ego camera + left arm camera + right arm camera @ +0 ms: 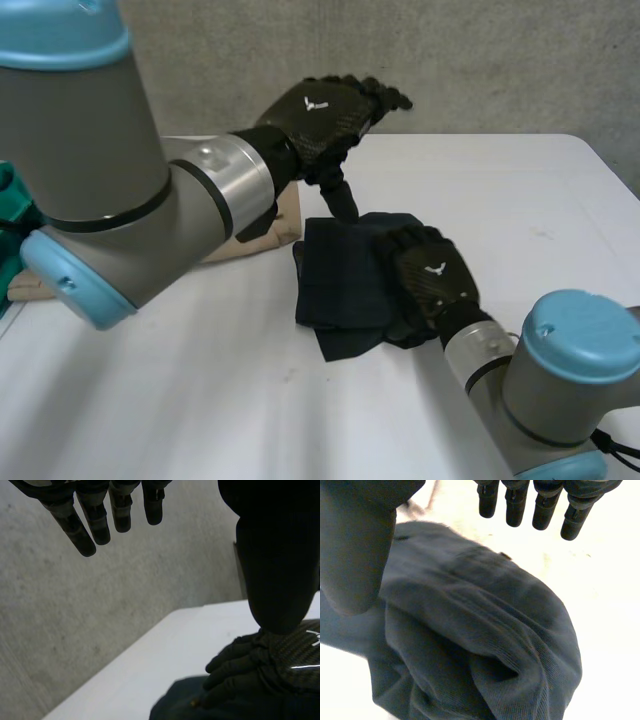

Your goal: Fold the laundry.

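We note dark cloth folded at middle of table. Right hand flat on its right side, fingers straight, gripping nothing. Left hand above far edge, fingers loose, wide

A folded dark navy cloth lies on the white table, with the right hand palm-down on its 3 o'clock side. The left hand hangs above its 12 o'clock edge, fingers stretched out, thumb pointing down toward the cloth. A beige cloth lies at its 10 o'clock, partly behind the left arm.
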